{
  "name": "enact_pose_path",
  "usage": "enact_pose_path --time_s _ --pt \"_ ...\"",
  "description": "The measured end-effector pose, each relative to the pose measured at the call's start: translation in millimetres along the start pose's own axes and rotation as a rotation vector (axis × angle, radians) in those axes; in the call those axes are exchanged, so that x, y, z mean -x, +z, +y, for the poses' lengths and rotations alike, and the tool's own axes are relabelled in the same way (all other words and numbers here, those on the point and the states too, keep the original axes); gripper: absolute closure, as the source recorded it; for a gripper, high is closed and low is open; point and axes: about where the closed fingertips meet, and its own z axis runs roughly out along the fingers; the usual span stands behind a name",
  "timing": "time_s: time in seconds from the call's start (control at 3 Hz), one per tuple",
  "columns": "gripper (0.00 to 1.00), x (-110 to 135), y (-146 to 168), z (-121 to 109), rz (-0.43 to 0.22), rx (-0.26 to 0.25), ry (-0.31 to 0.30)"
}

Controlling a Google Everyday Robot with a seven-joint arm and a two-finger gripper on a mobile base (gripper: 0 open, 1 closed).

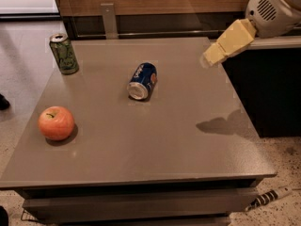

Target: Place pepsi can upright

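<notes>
The pepsi can (143, 81) is dark blue with white lettering and lies on its side near the middle of the grey table (141, 140), its silver end facing the front. My gripper (210, 57) comes in from the upper right on a white arm, above the table's right edge and well to the right of the can. It holds nothing that I can see.
A green can (64, 53) stands upright at the table's back left corner. A red apple (56, 123) sits at the front left. A dark cabinet (263, 88) stands right of the table. A wooden wall with metal brackets runs behind.
</notes>
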Motion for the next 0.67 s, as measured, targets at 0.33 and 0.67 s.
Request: enact_pose_path --time_s 0.33,0.67 --pt "0.0 15 5 5 -0.064 -0.038 0.141" --pt "0.0 26 13 4 -0.144 -0.041 0.273"
